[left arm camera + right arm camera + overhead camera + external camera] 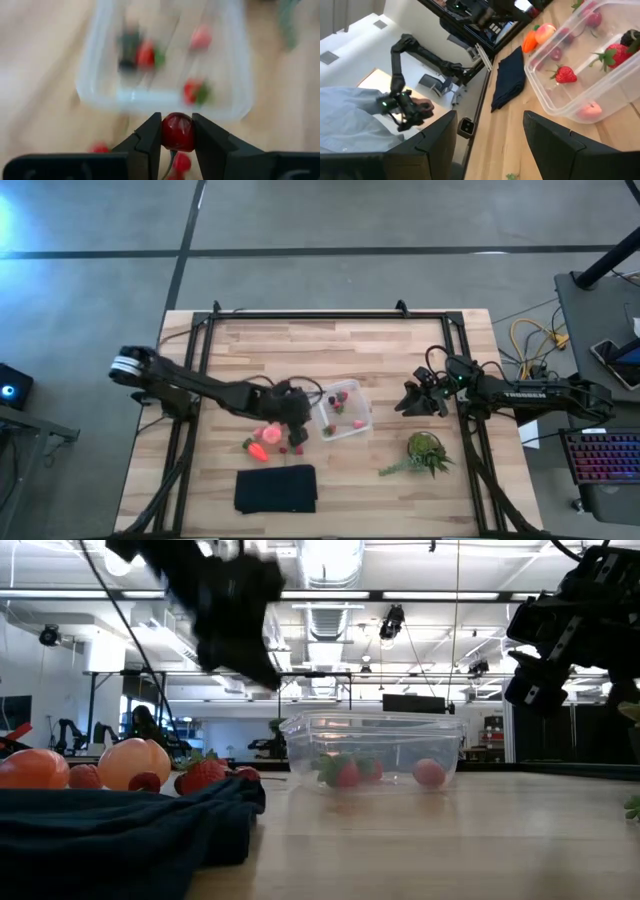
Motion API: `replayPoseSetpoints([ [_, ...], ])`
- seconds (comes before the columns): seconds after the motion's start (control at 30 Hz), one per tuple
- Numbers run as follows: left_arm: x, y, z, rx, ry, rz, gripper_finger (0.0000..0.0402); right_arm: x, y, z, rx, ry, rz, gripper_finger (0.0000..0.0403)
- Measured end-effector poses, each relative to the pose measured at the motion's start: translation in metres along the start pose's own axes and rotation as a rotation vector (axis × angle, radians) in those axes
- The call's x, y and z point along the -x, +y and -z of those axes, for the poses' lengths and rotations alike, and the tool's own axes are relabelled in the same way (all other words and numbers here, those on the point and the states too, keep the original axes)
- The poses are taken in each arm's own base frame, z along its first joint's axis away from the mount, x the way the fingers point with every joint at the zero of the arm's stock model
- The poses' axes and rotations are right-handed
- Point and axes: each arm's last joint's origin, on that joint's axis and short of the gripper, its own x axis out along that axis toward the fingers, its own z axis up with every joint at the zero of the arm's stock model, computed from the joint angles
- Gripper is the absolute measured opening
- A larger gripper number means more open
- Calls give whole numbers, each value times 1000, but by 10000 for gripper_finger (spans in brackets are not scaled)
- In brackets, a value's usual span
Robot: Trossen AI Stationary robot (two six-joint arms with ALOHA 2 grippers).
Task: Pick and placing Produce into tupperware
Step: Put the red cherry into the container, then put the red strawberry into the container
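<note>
Just outside the tupperware [165, 97] rim, left gripper [178, 134] pinches a dark red cherry [178, 131]; right gripper [490, 135] spread, well clear

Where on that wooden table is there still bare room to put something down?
The far strip of the wooden table is bare, and so is the near edge between the black cloth mat and the green leafy plant. It is crowded mid-table: loose red produce, the clear plastic tupperware and the left gripper sit together there.
</note>
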Motion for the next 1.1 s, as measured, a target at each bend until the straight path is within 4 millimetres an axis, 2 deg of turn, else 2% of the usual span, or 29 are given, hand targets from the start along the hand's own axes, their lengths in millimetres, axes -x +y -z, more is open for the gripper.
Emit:
replayPoseSetpoints([
  [0.1, 2, 6, -14, -41, -37, -12, 79, 0, 0, 0, 17, 1, 2, 219],
  [0.23, -21, 14, -22, -37, 0, -53, 93, 0, -1, 0, 27, 0, 7, 219],
  [0.37, -45, 13, -28, -31, 32, -64, 138, 0, -1, 0, 24, 0, 6, 219],
  [0.47, -54, 9, -34, -28, 30, -66, 180, 0, -1, 0, 14, 0, 6, 219],
  [0.57, -54, 7, -39, -33, 51, -75, 217, 0, -1, 0, 10, 1, 6, 219],
  [0.7, -32, 14, -42, -11, 151, -162, 237, 0, -1, 0, 8, 2, 8, 219],
  [0.8, -9, 35, -36, 127, 265, -327, 235, 0, -2, 0, 15, 5, 11, 219],
  [0.93, 12, 75, -21, 557, 412, -539, 222, 0, -3, 1, 19, 11, 20, 219],
  [1.0, 15, 89, -18, 738, 428, -555, 215, 0, -4, 1, 22, 12, 23, 219],
  [1.1, 10, 99, -15, 842, 420, -512, 208, 0, -5, 1, 25, 8, 33, 219],
])
